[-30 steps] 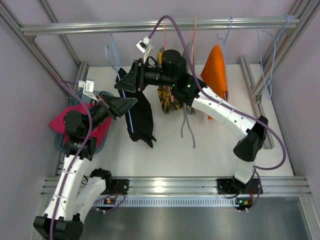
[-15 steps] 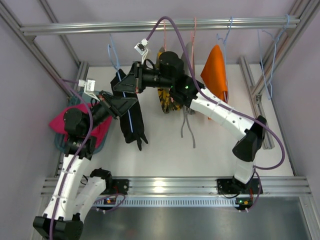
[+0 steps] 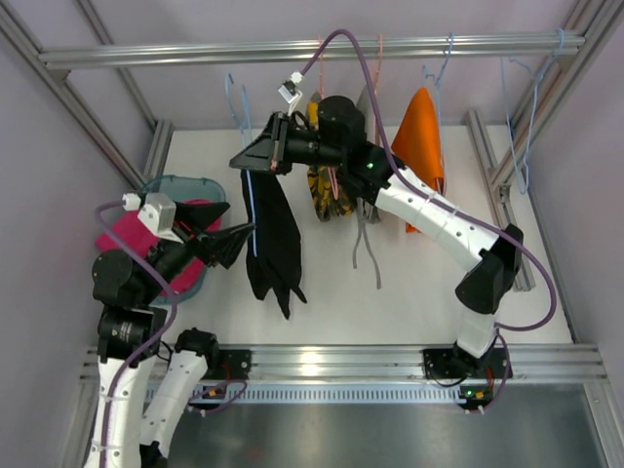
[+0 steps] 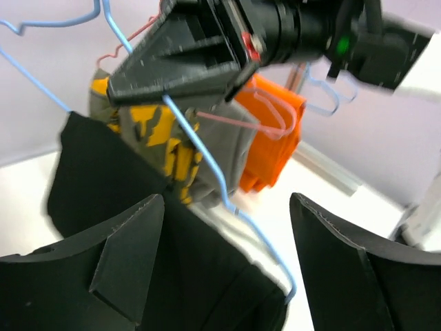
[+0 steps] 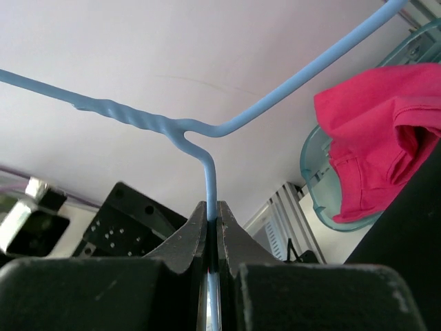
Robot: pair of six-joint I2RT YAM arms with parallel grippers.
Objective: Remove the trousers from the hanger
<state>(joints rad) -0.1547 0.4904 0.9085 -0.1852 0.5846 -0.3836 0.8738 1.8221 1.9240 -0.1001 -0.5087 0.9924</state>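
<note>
The black trousers [image 3: 273, 234] hang draped over a light-blue wire hanger [image 3: 251, 200], their legs pointing down toward the near side. My right gripper [image 3: 255, 156] is shut on one arm of that hanger, just below its neck [image 5: 211, 172], holding it up under the rail. My left gripper [image 3: 241, 216] stands open just left of the black trousers [image 4: 179, 269], which lie between and behind its fingers [image 4: 127, 258] without being pinched; the hanger's side arm [image 4: 234, 210] runs across them. The magenta-pink trousers [image 3: 132, 234] lie in a teal basket [image 3: 180, 185] at the left, also seen in the right wrist view [image 5: 372, 138].
An orange garment [image 3: 419, 141], a yellow-and-black patterned garment [image 3: 327, 195] and grey straps [image 3: 366, 249] hang from the top rail [image 3: 312, 47]. Bare blue hangers [image 3: 517, 107] hang at the far right. Aluminium frame posts border both sides.
My left gripper opened, let go of the black trousers and drew back toward the near left. My right gripper closed on the hanger and shifted it slightly right; the trousers now hang straighter.
</note>
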